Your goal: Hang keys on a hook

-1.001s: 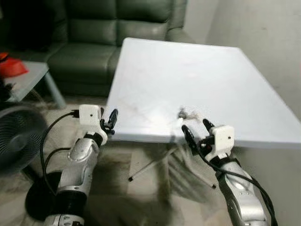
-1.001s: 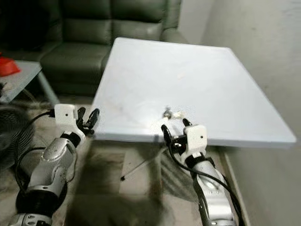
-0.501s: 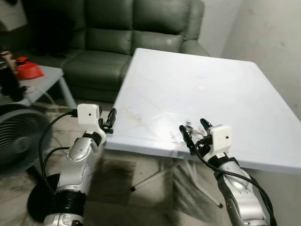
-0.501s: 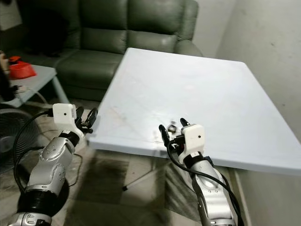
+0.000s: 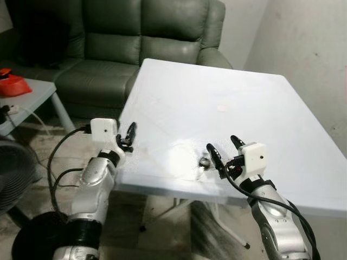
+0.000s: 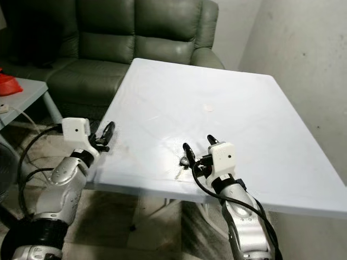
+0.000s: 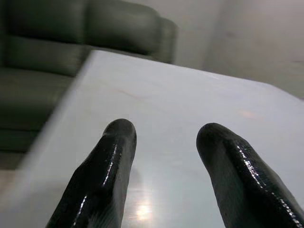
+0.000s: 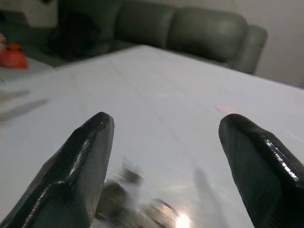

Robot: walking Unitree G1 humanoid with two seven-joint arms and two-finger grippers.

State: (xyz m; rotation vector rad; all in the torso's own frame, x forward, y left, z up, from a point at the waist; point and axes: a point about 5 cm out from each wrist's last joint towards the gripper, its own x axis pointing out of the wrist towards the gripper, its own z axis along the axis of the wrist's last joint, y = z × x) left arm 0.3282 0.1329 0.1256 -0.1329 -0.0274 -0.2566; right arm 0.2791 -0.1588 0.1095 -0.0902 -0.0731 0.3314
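A small bunch of keys (image 5: pixel 204 162) lies on the white table (image 5: pixel 227 86), close to its near edge. My right gripper (image 5: pixel 223 149) hovers open just above the tabletop. The keys lie beside its left fingertip, low between the fingers (image 8: pixel 85 152) in the right wrist view, where the keys (image 8: pixel 126 192) are blurred. My left gripper (image 5: pixel 129 134) is open at the table's left near corner, with nothing between its fingers (image 7: pixel 111 161); it points across the bare tabletop (image 7: pixel 161 95).
A dark green sofa (image 5: pixel 135 38) stands behind the table. At the left is a grey side table (image 5: pixel 27 95) carrying a red object (image 5: pixel 11 81). A fan's black base (image 5: pixel 32 241) sits on the floor at lower left. A bare wall (image 5: pixel 309 49) runs along the right.
The camera has shifted and come closer to the table. Both grippers are still at the table's near edge. The keys now lie beside the right gripper's left finger.
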